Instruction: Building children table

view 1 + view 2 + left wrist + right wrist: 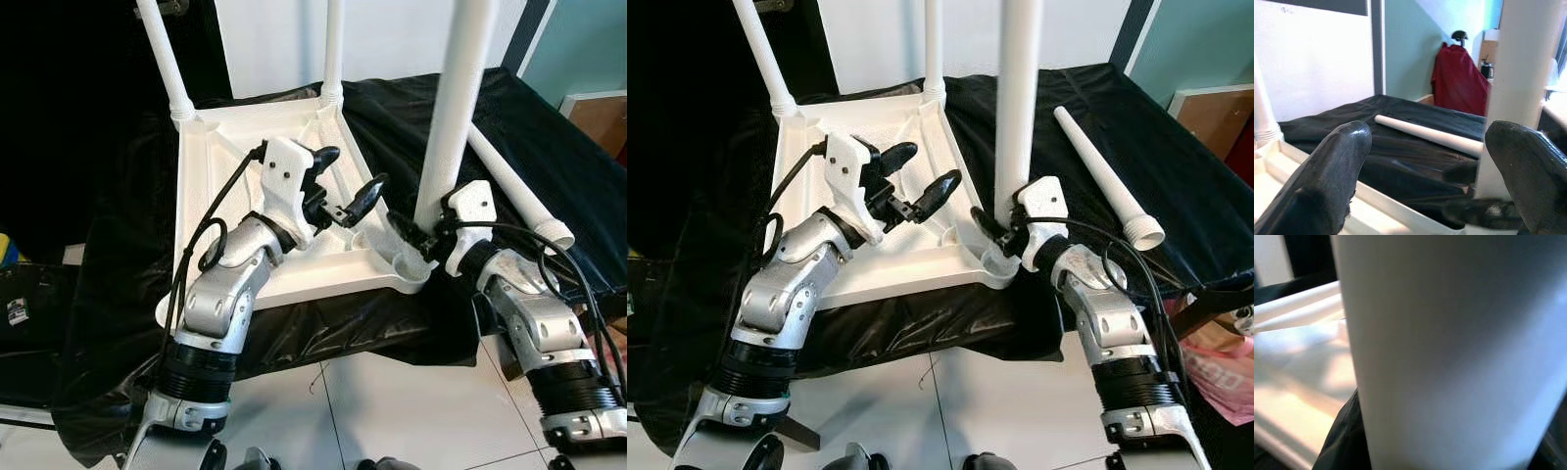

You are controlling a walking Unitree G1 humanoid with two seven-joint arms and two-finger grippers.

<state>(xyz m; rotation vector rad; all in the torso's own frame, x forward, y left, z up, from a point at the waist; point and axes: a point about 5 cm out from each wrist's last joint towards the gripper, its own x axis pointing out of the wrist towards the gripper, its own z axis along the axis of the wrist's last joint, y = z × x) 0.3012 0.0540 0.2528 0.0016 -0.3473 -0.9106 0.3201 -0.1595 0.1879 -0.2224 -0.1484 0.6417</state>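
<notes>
The right gripper [994, 230] pinches a white leg [1017, 108] standing in the near corner of the upturned tabletop [872, 264]; the left gripper [921, 176] hovers spread over it. A loose leg [1107, 181] lies on the black cloth [1097, 108].

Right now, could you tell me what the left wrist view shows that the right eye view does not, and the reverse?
Left wrist view alone: a dark red cloth draped over something by the teal wall behind the work surface.

Right eye view alone: the upturned white tabletop whole, with two rear legs standing up, the left claw open above it, and the right claw at the base of the near upright leg.

Both: the loose leg lying on the black cloth, and that near upright leg.
</notes>
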